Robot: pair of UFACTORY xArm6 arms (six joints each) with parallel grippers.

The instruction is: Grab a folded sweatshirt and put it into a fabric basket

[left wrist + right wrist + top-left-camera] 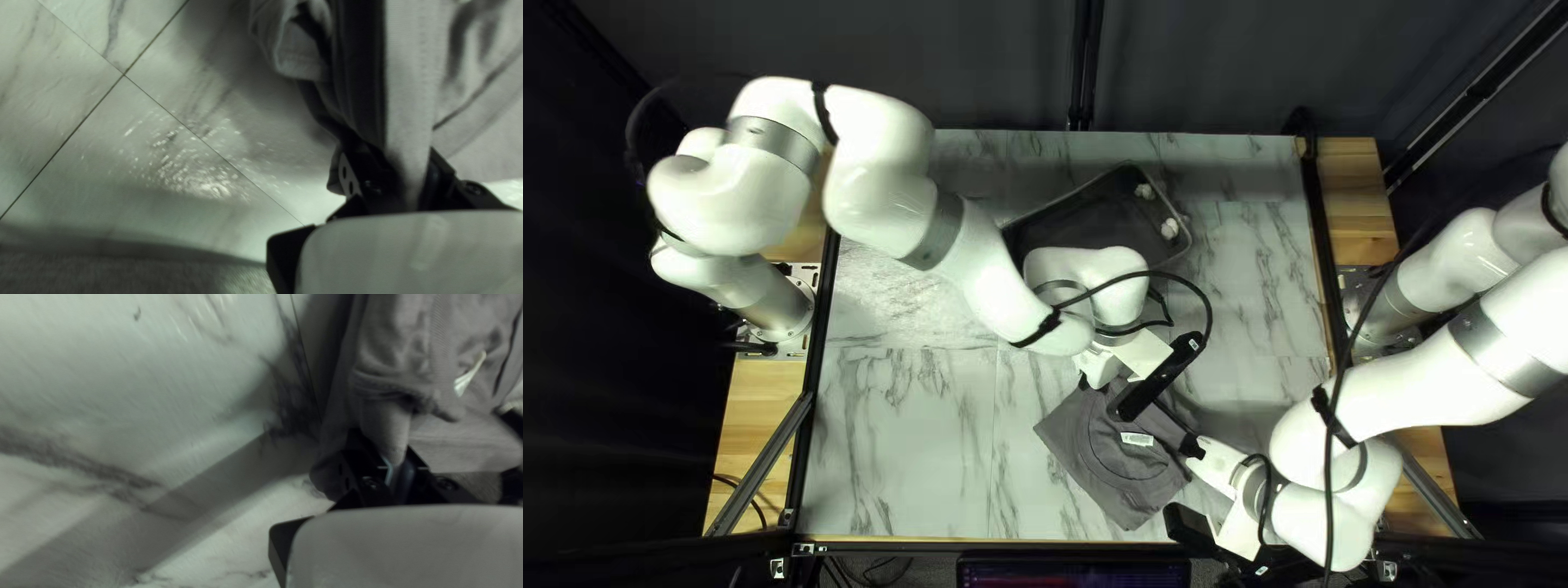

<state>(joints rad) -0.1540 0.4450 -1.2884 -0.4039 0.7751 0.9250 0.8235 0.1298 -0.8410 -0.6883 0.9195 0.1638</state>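
Down at the lower middle of the top left view, there's the sweatshirt (1105, 463), label (1137, 440) showing, over the near half of the desk (904, 446); the basket (1095, 215) sits at the upper middle! Left end effector (402, 155): pinching a thick fold of cloth. Right end effector (385, 448): nipping a narrower fold. Does the underside touch the desk? Can't tell from here. Soft stuff, likely light, nothing to break, but limp: I'd expect it to sag between two holds, and a loose layer could slip free. So grab the thick folded edges, all layers in each bite, holds well apart and kept level, or that fold may open on the way over!
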